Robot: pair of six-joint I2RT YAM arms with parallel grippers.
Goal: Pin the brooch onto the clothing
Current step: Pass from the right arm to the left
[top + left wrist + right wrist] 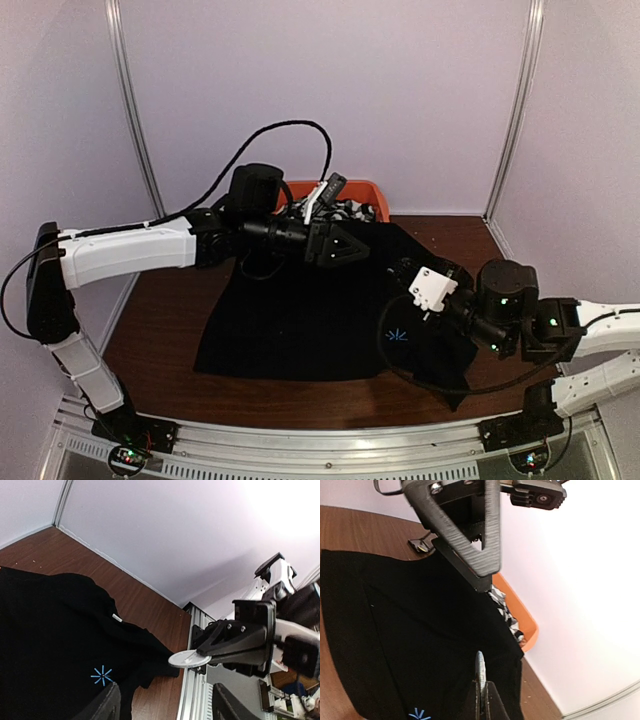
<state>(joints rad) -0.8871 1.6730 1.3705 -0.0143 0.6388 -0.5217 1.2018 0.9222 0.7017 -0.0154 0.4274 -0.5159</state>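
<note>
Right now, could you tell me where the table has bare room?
Bare brown wooden table left of the large black shirt, along its front hem by the metal rail, and the back right corner. Crowded: orange bin at back, right claw over the shirt's right side.

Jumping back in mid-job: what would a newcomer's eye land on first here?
The black shirt spread across the table, its light-blue starburst toward the right. Then the right end effector, shut on a round silver brooch over the shirt's right side, and the left end effector, open over the shirt's far edge.
</note>
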